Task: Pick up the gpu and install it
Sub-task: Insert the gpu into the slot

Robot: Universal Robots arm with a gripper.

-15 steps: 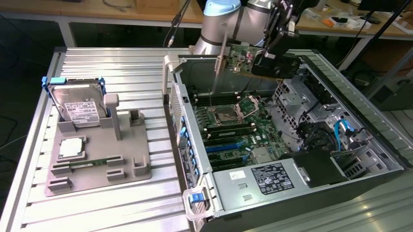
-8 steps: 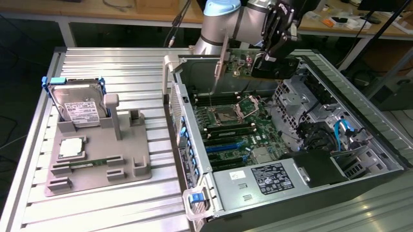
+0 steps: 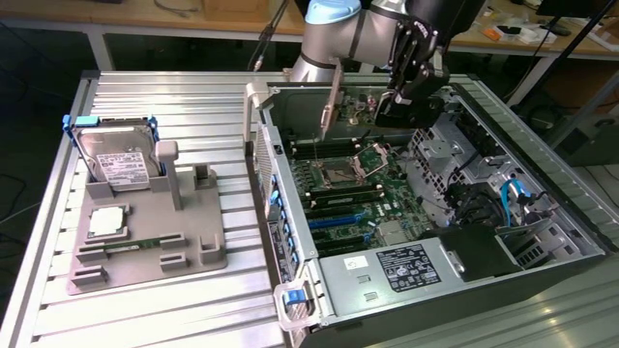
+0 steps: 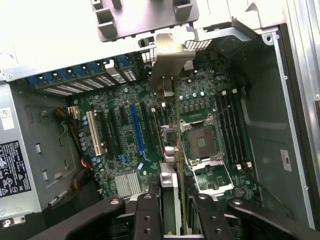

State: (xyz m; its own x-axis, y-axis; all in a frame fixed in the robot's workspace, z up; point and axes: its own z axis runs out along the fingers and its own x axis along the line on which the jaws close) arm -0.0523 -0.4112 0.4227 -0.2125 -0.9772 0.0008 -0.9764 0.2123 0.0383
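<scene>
The gpu [image 3: 334, 98] hangs edge-on above the open computer case [image 3: 290, 181], its silver end bracket toward the exterior view's left. My gripper [image 3: 404, 98] is shut on the card from above. In the wrist view the gpu [image 4: 171, 150] runs as a thin strip away from my gripper [image 4: 175, 212]. Its bracket [image 4: 167, 52] hovers near the case's rear slot openings. The black fingers [image 4: 145, 215] press on both sides of the card. Below it lies the green motherboard [image 4: 120, 150] with a blue expansion slot [image 4: 135, 127], slightly to one side of the card.
An open processor socket [image 4: 200, 142] and memory slots [image 4: 230, 125] lie beside the card's line. A grey fixture tray [image 3: 145, 254] at the exterior view's left holds a hard drive [image 3: 116, 159], a processor [image 3: 106, 221] and a memory stick [image 3: 130, 245]. The power supply [image 3: 396, 264] fills the case's near end.
</scene>
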